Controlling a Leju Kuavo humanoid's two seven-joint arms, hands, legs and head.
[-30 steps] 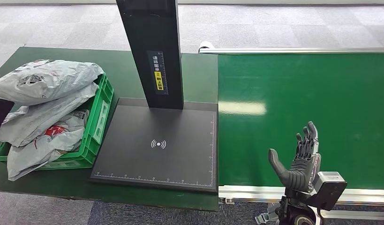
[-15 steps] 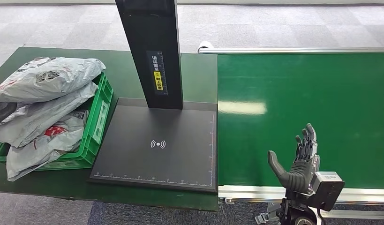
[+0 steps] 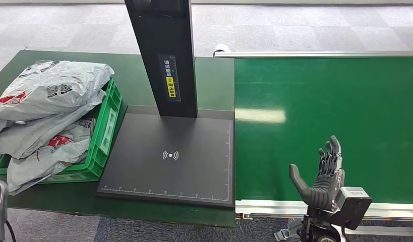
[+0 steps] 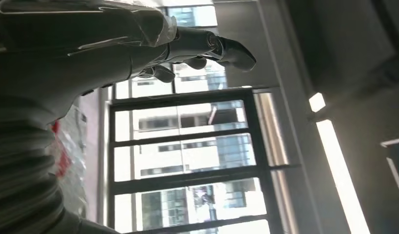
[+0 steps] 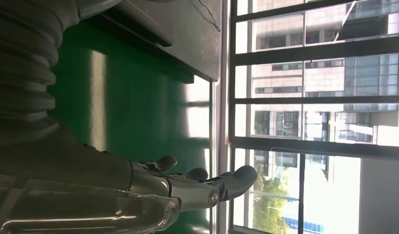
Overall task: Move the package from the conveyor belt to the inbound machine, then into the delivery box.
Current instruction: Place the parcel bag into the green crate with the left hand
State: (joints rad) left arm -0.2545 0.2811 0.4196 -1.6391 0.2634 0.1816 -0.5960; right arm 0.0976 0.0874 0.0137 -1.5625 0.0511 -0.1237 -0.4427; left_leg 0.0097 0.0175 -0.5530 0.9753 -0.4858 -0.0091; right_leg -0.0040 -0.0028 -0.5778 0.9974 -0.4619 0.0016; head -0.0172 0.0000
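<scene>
Several grey packages [image 3: 45,96] lie heaped in the green delivery box [image 3: 106,128] on the table [image 3: 214,80], left of the black inbound machine [image 3: 169,156]. Over the near edge of the conveyor belt [image 3: 325,96], the right robot hand [image 3: 322,174] stands upright, fingers apart, holding nothing. Beside the box, the left robot hand [image 4: 187,44] holds nothing either, fingers loosely apart.

Right hand [image 3: 322,174] dark grey with black fingers, grey ribbed cover, boxy grey wrist camera

Crate [image 3: 107,132] left of scanner [image 3: 169,156]; belt [image 3: 325,121] right.
</scene>
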